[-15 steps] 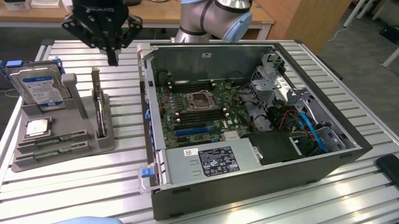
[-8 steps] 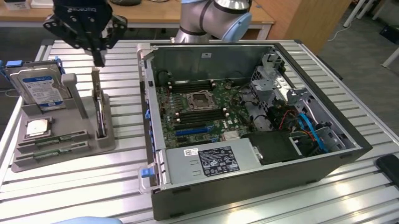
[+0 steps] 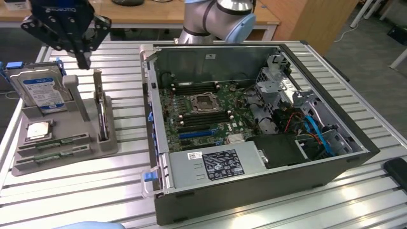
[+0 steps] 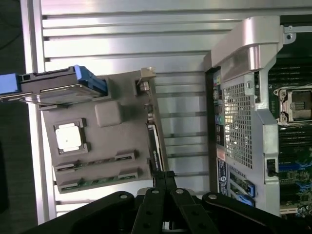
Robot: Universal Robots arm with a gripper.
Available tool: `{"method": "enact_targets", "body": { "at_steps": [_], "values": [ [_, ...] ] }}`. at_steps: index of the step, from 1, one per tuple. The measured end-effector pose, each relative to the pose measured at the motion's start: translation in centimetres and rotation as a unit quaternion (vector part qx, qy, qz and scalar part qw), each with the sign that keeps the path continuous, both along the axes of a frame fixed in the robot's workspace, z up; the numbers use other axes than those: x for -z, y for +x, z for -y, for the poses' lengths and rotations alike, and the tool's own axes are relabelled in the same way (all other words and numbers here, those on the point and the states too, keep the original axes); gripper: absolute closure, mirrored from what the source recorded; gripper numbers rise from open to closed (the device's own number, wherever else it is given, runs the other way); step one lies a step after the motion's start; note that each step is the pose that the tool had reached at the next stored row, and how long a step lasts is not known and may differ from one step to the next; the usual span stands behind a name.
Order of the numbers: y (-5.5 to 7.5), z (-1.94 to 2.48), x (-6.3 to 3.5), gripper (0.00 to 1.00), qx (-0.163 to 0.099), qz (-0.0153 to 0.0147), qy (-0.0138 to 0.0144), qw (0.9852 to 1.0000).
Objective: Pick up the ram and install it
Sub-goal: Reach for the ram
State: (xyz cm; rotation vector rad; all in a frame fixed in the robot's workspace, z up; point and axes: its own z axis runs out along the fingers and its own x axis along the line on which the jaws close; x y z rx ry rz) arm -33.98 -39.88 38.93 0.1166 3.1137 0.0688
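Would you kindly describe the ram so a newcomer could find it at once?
On the exterior view's left of the open computer case sits a grey holder. An expansion card stands on edge along its case-side rim; the two green sticks in the front slots are the ram.

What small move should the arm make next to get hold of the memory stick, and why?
Probably open the gripper. It is shut with nothing held, and it hangs above the grey holder, close to the expansion card standing on edge in it. Shut like this, it could not straddle a thin ram stick if it came down.
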Motion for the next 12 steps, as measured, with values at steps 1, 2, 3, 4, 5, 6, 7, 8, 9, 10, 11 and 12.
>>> {"method": "enact_targets", "body": {
  "at_steps": [1,2,3,4,5,6,7,8,9,10,11,12],
  "values": [
    [-0.4,0.0,0.01,0.9,0.0,-0.0001,0.0,1.0],
    [-0.8,0.0,0.02,0.9,0.0,0.0,0.0,1.0],
    [-1.1,0.0,0.04,0.9,0.0,0.0,0.0,1.0],
    [-1.5,0.0,0.05,0.9,0.0,0.0,0.0,1.0],
    [-1.8,0.0,0.06,0.9,0.0,0.0,0.0,1.0],
    [-2.2,0.0,0.07,0.9,0.0,0.0,0.0,1.0],
    [-2.6,0.0,0.09,0.9,0.0,0.0,0.0,1.0],
    [-3.0,0.0,0.1,0.9,0.0,0.0,0.0,1.0],
    [-3.3,0.0,0.11,0.9,0.0,0.0,0.0,1.0],
    [-3.7,0.0,0.13,0.9,0.0,0.0,0.0,1.0],
    [-4.0,0.0,0.14,0.9,0.0,0.0,0.0,1.0],
    [-4.4,0.0,0.15,0.9,0.0,0.0,0.0,1.0]
  ]
}}
